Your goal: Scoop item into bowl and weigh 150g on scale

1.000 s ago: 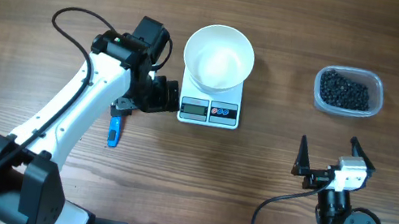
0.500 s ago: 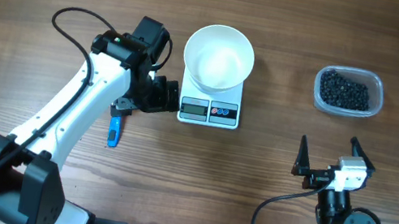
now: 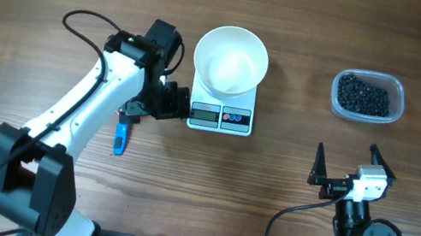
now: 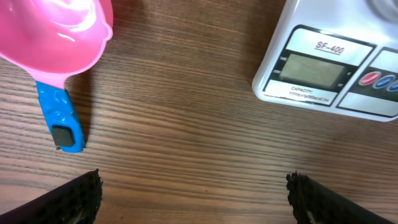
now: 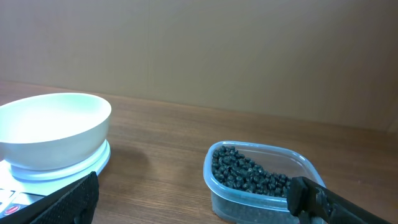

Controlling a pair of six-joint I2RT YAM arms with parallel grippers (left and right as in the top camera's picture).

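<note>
While both pairs of fingers stand wide and hold nothing, I judge the step in hand to be taking up the scoop (image 4: 57, 30), since nothing has been scooped yet. The bowl (image 3: 231, 59) sits on the scale (image 3: 221, 118) and looks empty, and the beads (image 3: 362, 96) all lie in the tub (image 3: 400, 106) well off to the right.

My left gripper (image 4: 194, 198) hangs low over bare table (image 4: 186, 124), between the scoop and the front corner of the scale. The scoop lies flat, pink cup away from me, blue handle (image 4: 60, 115) running back toward my wrist – so my jaws already lie about square across it. To do this well I'd slide sideways until the handle sits midway between my fingers, come down near its far end (not up by the cup), and close firmly so that it can't swivel once loaded.

Keep clear of the scale – a nudge would shift the bowl or upset the reading. I can read no digits on its display (image 4: 312, 68).

My right gripper (image 3: 347, 151) waits near its base, short of the tub. It could steady that tub during scooping.
</note>
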